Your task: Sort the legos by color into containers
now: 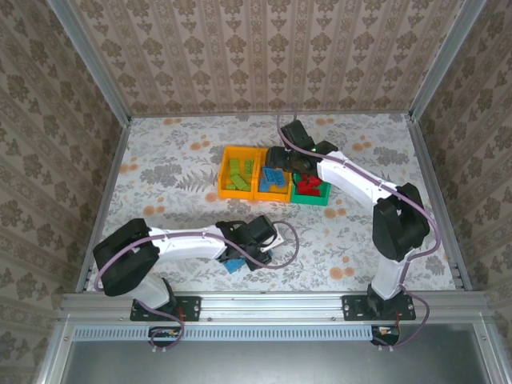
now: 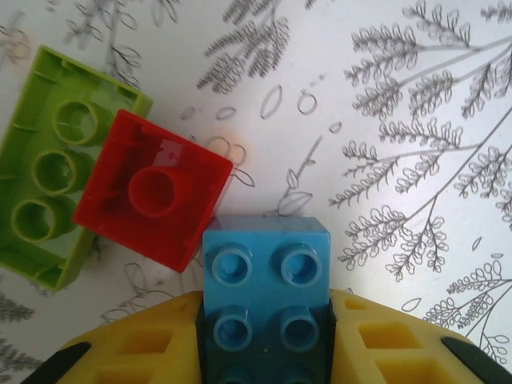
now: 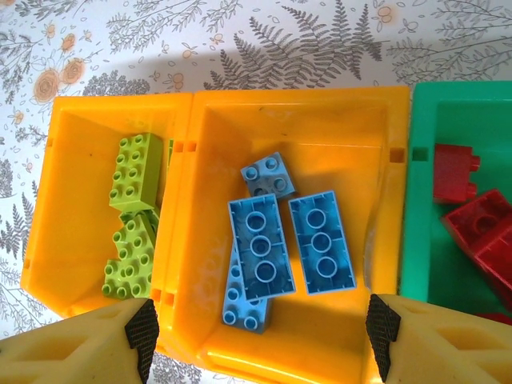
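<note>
A blue brick (image 2: 266, 264) lies studs up on the table with my left gripper (image 2: 266, 324) shut on it. The gripper (image 1: 250, 253) is near the table's front edge. An upturned red brick (image 2: 156, 190) touches the blue one's far left corner and overlaps an upturned lime green brick (image 2: 48, 172). My right gripper (image 3: 262, 332) hangs open above the middle orange bin (image 3: 352, 152), which holds several blue bricks (image 3: 260, 244). The left orange bin (image 3: 68, 200) holds lime green bricks (image 3: 136, 172). The green bin (image 3: 420, 200) holds red bricks (image 3: 472, 220).
The three joined bins (image 1: 273, 194) stand in a row at mid table, under the right arm's wrist (image 1: 290, 160). Bare flowered tablecloth (image 1: 168, 172) surrounds them, and metal frame rails (image 1: 272, 302) edge the table.
</note>
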Controlling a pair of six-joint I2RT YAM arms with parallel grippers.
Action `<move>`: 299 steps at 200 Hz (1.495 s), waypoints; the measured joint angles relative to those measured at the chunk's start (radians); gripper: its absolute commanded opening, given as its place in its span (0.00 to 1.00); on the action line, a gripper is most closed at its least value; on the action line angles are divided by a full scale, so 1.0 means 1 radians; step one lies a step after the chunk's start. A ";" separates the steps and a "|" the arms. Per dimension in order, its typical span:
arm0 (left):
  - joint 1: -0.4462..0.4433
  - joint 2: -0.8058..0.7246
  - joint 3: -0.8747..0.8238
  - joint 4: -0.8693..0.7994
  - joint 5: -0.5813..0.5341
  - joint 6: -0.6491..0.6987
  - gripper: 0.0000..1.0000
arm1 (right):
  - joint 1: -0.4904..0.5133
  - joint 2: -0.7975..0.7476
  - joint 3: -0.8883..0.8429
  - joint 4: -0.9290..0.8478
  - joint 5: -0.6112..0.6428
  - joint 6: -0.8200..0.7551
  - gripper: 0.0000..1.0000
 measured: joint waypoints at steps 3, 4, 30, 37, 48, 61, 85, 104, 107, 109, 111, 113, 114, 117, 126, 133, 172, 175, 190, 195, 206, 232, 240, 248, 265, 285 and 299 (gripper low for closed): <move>0.003 -0.002 0.002 -0.002 -0.001 0.000 0.32 | 0.000 -0.004 -0.003 0.000 0.000 -0.001 0.73; 0.005 -0.004 0.003 -0.003 -0.001 0.000 0.32 | 0.000 -0.005 -0.005 0.000 0.000 -0.002 0.73; 0.046 -0.069 0.011 -0.024 -0.007 0.000 0.33 | 0.000 -0.039 -0.048 0.000 0.006 -0.010 0.73; 0.059 -0.090 0.014 -0.032 -0.008 0.000 0.33 | 0.000 -0.048 -0.063 0.001 0.008 -0.014 0.73; 0.080 -0.126 0.025 -0.044 -0.008 0.000 0.33 | 0.003 -0.060 -0.087 0.000 0.011 -0.017 0.73; 0.105 -0.160 0.039 -0.050 -0.005 0.000 0.33 | 0.010 -0.073 -0.114 0.000 0.017 -0.020 0.73; 0.164 -0.205 0.071 -0.050 0.026 0.000 0.33 | 0.031 -0.105 -0.175 0.001 0.022 -0.021 0.73; 0.211 -0.215 0.096 -0.045 0.049 0.000 0.33 | 0.045 -0.138 -0.228 0.002 0.024 -0.019 0.73; 0.219 -0.215 0.100 -0.045 0.052 0.000 0.33 | 0.047 -0.144 -0.237 0.001 0.025 -0.019 0.73; 0.225 -0.215 0.103 -0.045 0.053 0.000 0.33 | 0.048 -0.149 -0.243 0.002 0.027 -0.019 0.73; 0.229 -0.215 0.105 -0.045 0.055 0.000 0.33 | 0.050 -0.153 -0.250 0.003 0.027 -0.017 0.73; 0.233 -0.215 0.108 -0.045 0.058 0.000 0.33 | 0.051 -0.156 -0.255 0.004 0.027 -0.016 0.73; 0.235 -0.215 0.109 -0.045 0.059 0.000 0.33 | 0.052 -0.159 -0.260 0.004 0.029 -0.016 0.73; 0.244 -0.214 0.113 -0.043 0.061 0.000 0.33 | 0.053 -0.167 -0.271 0.006 0.031 -0.016 0.73; 0.272 -0.209 0.132 -0.040 0.074 0.000 0.33 | 0.057 -0.188 -0.304 0.011 0.034 -0.013 0.73; 0.295 -0.196 0.153 -0.037 0.084 0.000 0.32 | 0.059 -0.206 -0.331 0.015 0.041 -0.011 0.73; 0.428 0.019 0.396 -0.020 0.162 -0.010 0.32 | 0.123 -0.273 -0.455 0.035 0.064 0.011 0.73; 0.435 0.038 0.415 -0.016 0.169 -0.013 0.32 | 0.134 -0.273 -0.461 0.035 0.064 0.011 0.73; 0.467 0.130 0.504 -0.004 0.207 -0.032 0.32 | 0.192 -0.273 -0.491 0.047 0.072 0.032 0.73; 0.476 0.156 0.531 -0.002 0.218 -0.038 0.32 | 0.211 -0.273 -0.502 0.050 0.074 0.039 0.73; 0.494 0.217 0.587 0.003 0.245 -0.055 0.31 | 0.249 -0.273 -0.526 0.060 0.076 0.064 0.73; 0.523 0.349 0.709 0.022 0.299 -0.097 0.31 | 0.329 -0.273 -0.578 0.085 0.085 0.118 0.73; 0.529 0.383 0.740 0.022 0.313 -0.108 0.31 | 0.351 -0.272 -0.586 0.092 0.090 0.128 0.73; 0.534 0.417 0.773 0.024 0.327 -0.120 0.31 | 0.372 -0.270 -0.586 0.097 0.096 0.136 0.74; 0.538 0.482 0.836 0.031 0.352 -0.144 0.32 | 0.412 -0.248 -0.576 0.110 0.108 0.142 0.75; 0.541 0.539 0.895 0.038 0.373 -0.171 0.33 | 0.446 -0.194 -0.556 0.117 0.118 0.142 0.73; 0.541 0.570 0.925 0.039 0.384 -0.190 0.34 | 0.461 -0.156 -0.544 0.117 0.121 0.144 0.71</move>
